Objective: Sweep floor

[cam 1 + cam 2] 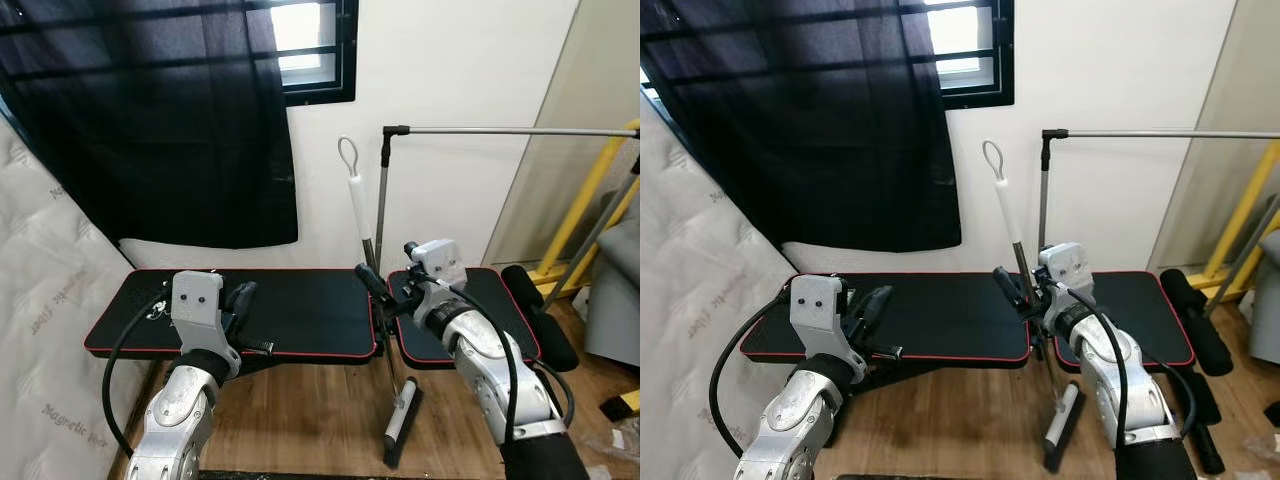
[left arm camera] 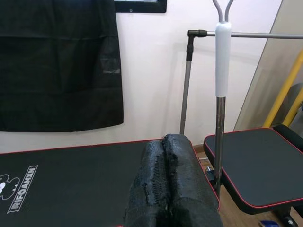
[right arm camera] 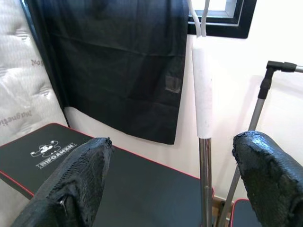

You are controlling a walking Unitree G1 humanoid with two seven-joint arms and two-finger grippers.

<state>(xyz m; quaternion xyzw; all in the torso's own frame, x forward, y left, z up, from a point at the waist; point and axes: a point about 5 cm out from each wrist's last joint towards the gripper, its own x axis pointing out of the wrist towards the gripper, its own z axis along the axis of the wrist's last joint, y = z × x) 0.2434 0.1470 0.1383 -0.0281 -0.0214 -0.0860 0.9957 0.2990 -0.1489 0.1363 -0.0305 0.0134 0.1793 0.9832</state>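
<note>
A sweeper stands upright at the bench, with a white grip (image 1: 358,205) and hanging loop on top, a metal pole (image 3: 204,179) and a flat head (image 1: 403,420) on the wooden floor. My right gripper (image 3: 173,142) is open at the pole, about bench height. In the right wrist view the pole stands between the spread fingers (image 3: 71,184), touching neither. My left gripper (image 2: 168,146) is shut on nothing and hovers over the long black bench pad (image 1: 300,310), left of the sweeper.
A second black pad (image 1: 500,300) sits right of the pole. A mattress (image 1: 40,300) leans at the left. A metal rail (image 1: 500,130) and its post stand behind the sweeper, with a yellow frame (image 1: 585,200) at the right. Wooden floor (image 1: 300,420) lies below the bench.
</note>
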